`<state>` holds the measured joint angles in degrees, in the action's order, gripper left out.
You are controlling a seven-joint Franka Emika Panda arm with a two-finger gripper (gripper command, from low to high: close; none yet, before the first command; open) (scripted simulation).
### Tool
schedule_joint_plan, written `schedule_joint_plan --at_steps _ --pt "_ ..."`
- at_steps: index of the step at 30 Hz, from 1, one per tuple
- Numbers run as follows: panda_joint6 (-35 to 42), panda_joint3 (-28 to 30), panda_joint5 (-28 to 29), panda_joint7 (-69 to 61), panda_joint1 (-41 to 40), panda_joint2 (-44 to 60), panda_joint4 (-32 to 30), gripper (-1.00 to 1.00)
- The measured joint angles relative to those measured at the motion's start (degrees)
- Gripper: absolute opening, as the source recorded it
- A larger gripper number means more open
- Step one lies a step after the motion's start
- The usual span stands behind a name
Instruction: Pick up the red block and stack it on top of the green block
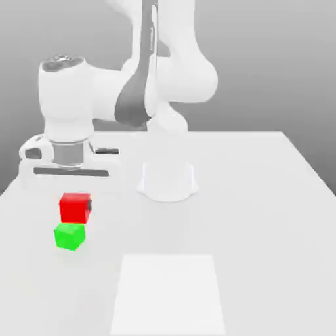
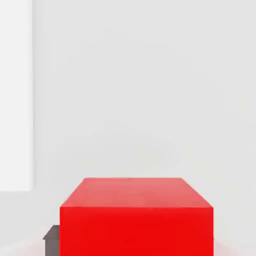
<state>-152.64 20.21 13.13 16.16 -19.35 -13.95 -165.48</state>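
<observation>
Grey backdrop and a plain white worktop (image 1: 262, 197) make up the setting, with a paler rectangle (image 1: 169, 294) marked on the near part of the surface. At the exterior view's left, the claw (image 1: 76, 205) hangs from the arm's broad white hand and is pinching the red block (image 1: 74, 207), its fingers pressed in on the cube's sides; a dark fingertip (image 1: 88, 206) shows at the block's edge. The hand view confirms the hold, with the red block sitting close under the camera. The green block (image 1: 69, 236) rests on the worktop just below the red one in the exterior view, the two nearly touching or overlapping in the picture. The red block appears carried above the green one so it can be lined up before being lowered. The faces seem slightly offset, so a small correction looks needed before release.
</observation>
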Motion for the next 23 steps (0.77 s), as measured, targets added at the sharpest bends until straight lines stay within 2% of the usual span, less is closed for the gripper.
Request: schedule_joint_plan --at_steps 4,12,21,22,23 --pt "-0.01 5.14 0.3 -9.02 -2.05 -1.01 -1.58 -1.0" --pt "-5.05 8.96 -10.14 -17.45 3.94 5.6 -1.11 -1.0" --pt "-14.25 9.42 -19.37 -23.86 6.72 14.71 -1.27 -1.0" --pt "-15.29 9.39 -19.53 -23.96 6.62 15.59 -1.36 1.0" --pt "-15.29 9.39 -19.53 -23.96 6.56 15.59 -1.36 1.0"
